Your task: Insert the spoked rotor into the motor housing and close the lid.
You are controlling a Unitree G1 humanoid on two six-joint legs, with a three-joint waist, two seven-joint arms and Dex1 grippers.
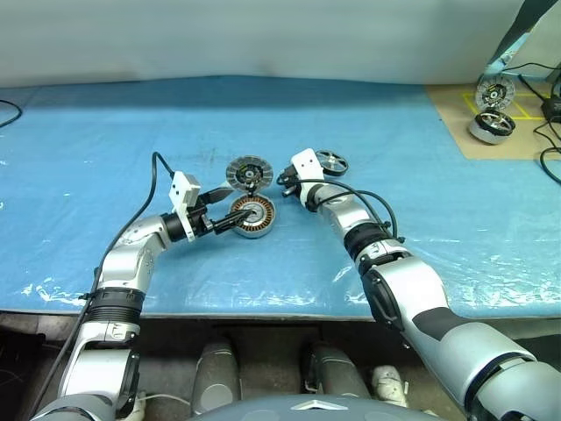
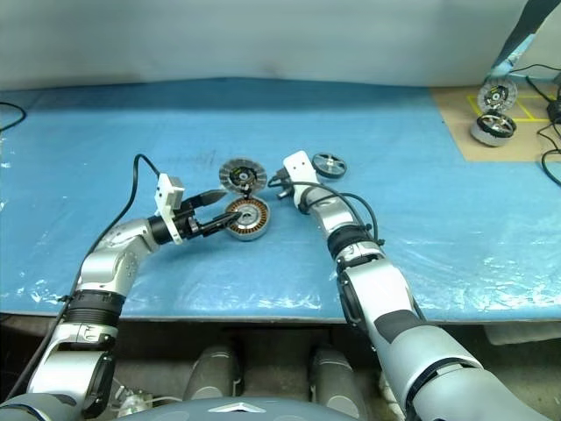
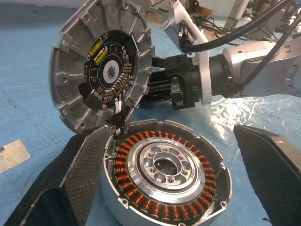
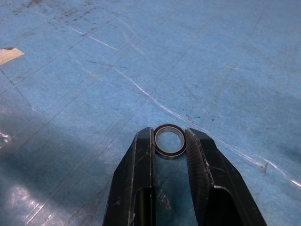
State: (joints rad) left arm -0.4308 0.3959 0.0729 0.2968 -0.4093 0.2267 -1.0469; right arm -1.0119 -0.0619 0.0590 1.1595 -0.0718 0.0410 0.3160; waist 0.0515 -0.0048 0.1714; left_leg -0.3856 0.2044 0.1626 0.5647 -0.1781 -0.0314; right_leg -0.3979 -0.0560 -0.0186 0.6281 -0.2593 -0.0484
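The motor housing (image 1: 255, 214) sits on the blue mat with its ring of copper windings facing up. Its lid (image 1: 248, 172) stands tilted on edge just behind it, circuit side towards the housing (image 3: 167, 174), joined by short wires. My left gripper (image 1: 233, 219) is open, its fingers (image 3: 70, 183) on either side of the housing. The spoked rotor (image 1: 332, 162) lies flat on the mat to the right of the lid. My right gripper (image 4: 169, 140) hangs between lid and rotor, shut on a small dark-rimmed ring (image 4: 168, 154) just above the mat.
A brown board (image 1: 456, 114) at the far right carries another housing (image 1: 491, 126) and disc (image 1: 494, 92), with black cables (image 1: 550, 158) beside them. The mat's front edge (image 1: 263, 307) runs near me. A pale tape patch (image 4: 10, 55) lies on the mat.
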